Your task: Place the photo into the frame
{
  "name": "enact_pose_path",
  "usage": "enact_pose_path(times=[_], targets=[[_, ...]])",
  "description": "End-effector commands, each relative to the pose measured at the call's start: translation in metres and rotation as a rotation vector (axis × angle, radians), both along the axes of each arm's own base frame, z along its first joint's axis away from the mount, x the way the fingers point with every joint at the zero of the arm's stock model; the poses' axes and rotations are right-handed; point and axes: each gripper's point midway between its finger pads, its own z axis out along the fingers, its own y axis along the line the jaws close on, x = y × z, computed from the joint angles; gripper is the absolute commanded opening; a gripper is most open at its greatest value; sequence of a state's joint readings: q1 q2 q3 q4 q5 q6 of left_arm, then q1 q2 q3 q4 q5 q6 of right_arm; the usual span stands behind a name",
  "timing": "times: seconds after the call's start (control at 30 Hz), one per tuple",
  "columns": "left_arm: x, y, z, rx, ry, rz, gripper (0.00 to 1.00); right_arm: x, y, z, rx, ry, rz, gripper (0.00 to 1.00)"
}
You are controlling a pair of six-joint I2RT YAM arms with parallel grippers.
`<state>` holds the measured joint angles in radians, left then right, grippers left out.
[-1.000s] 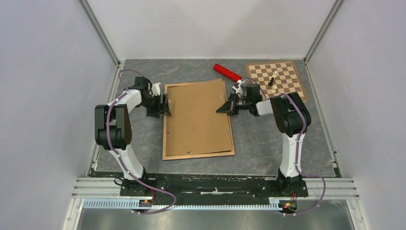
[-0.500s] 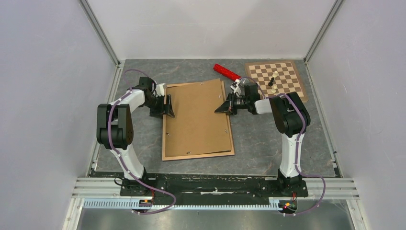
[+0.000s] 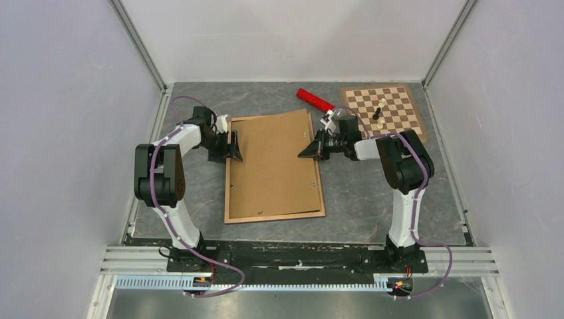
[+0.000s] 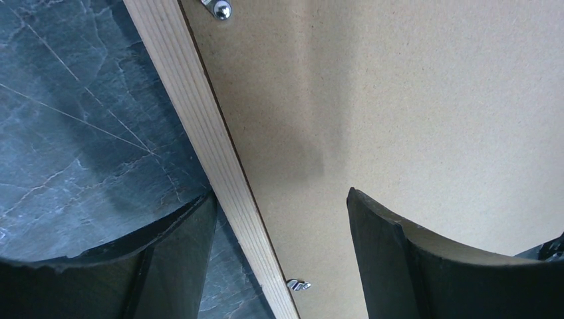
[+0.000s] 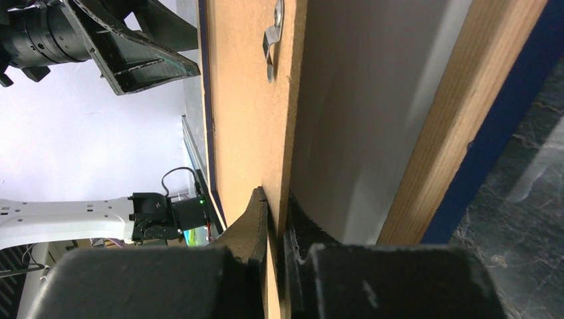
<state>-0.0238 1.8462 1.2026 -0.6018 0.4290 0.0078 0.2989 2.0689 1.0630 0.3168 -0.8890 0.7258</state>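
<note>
The frame [image 3: 276,216] lies on the table with its light wood face up; its blue side shows in the right wrist view [image 5: 525,86]. A brown fibreboard panel [image 3: 273,166] with metal clips covers it. My right gripper [image 3: 307,151] is shut on the panel's right edge [image 5: 282,133] and holds that edge tilted up off the frame. Under it a white sheet [image 5: 359,100] shows inside the frame, apparently the photo's reverse; the print side is hidden. My left gripper [image 3: 233,146] is open, with its jaws on either side of the frame's left rail [image 4: 206,133].
A red cylinder [image 3: 316,101] lies behind the frame's far right corner. A wooden chessboard [image 3: 399,100] with three chess pieces [image 3: 378,116] sits at the back right. White walls enclose the table on three sides.
My left gripper has moved slightly right, still at the frame's left rail. My right gripper has shifted slightly left, still gripping the panel's edge.
</note>
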Motion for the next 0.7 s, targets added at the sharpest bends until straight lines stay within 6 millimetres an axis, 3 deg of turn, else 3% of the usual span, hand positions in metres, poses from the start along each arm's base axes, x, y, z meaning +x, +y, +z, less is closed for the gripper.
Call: enact_pose_path(times=[0.0,0.67], targets=[[0.0037,-0.0051,-0.0014,-0.032,-0.001,0.035,0.78,-0.0029,-0.0104,-0.0307,-0.163,-0.097,-0.022,0.04],[0.0014,-0.0056,-0.0038,-0.035,0.007,0.039,0.78,-0.0080,-0.0042,-0.0382,-0.178,-0.099,0.000,0.16]])
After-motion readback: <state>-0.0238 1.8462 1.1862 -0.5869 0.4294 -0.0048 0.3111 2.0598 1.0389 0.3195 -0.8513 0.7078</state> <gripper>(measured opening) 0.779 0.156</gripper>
